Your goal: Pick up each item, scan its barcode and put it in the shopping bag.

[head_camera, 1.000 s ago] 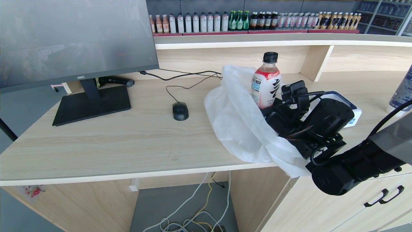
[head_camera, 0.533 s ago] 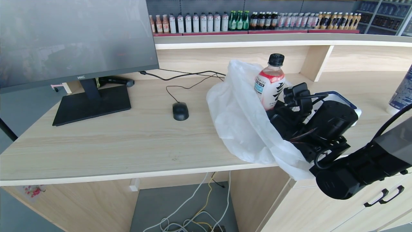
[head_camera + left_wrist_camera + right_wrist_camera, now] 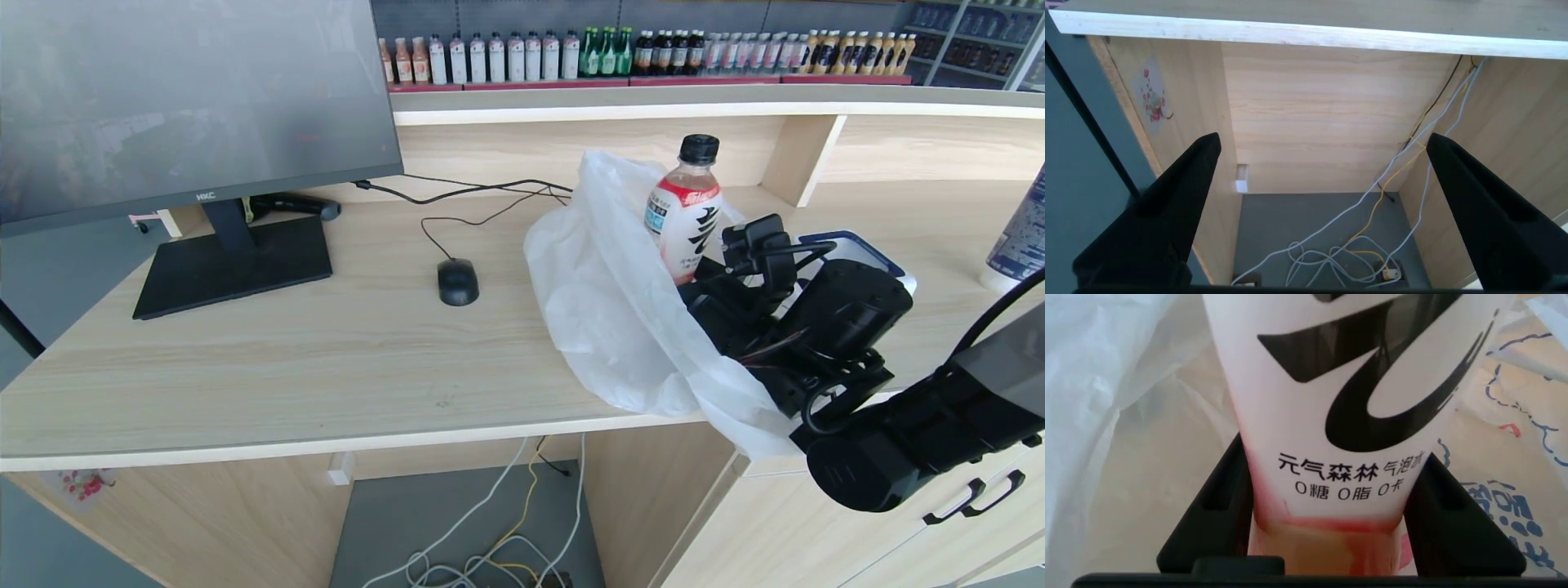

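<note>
The monitor point(image 3: 196, 98) and mouse point(image 3: 457, 282) are sitting at nine o'clock of the shopping bag point(image 3: 612, 318). The right gripper point(image 3: 695, 282) is clamping the bottle point(image 3: 684, 216) upright at the bag's two o'clock edge — the left gripper point(image 3: 1323, 143) is hanging with fingers wide apart.

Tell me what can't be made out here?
- The bottle's bottom: head view, hidden behind the right claw.
- The shopping bag's inside: head view, screened by its own plastic.
- The container at right: cut off by head view's edge.
- The bottle's cap: beyond the right wrist view's edge.
</note>
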You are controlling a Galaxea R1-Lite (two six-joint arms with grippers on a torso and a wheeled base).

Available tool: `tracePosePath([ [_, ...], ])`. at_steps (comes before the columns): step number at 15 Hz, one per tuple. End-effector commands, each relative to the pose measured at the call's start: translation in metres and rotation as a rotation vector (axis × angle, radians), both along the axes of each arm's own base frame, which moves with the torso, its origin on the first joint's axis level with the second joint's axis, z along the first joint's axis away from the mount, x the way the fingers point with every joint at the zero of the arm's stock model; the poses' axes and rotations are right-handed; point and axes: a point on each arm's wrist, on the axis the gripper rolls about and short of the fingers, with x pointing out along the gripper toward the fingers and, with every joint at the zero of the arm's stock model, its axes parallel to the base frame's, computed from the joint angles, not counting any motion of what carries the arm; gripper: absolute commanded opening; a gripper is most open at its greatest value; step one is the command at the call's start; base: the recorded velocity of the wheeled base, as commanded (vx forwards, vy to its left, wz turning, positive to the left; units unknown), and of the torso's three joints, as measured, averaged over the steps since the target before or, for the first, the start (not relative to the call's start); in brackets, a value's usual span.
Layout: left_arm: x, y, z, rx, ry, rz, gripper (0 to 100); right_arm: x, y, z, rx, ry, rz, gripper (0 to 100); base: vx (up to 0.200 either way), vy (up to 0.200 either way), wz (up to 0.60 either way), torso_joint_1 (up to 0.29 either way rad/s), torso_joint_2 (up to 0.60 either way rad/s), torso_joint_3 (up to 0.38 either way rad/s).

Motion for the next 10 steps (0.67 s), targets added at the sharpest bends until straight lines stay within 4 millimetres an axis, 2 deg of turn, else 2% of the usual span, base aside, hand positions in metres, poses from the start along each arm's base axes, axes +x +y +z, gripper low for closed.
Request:
tracePosePath([
  [1,0.0000,0.0000,0.0000,0.000,0.000,0.000,100,0.0010,0.0006,-0.0002,0.001,-0.004,0.003,0,0.000,0.000,0.00,0.000,0.00,0.000],
  [2,0.0000,0.0000,0.0000,0.000,0.000,-0.002,100,0.0009,0.0005,-0.0004,0.006,-0.001,0.003,100,0.000,0.000,0.00,0.000,0.00,0.000],
  [10,0.0000,0.0000,0.0000,0.000,0.000,0.000,100,-0.0054,-0.0024,0.0080,0.032,-0.010,0.005,100,0.000,0.000,0.00,0.000,0.00,0.000],
])
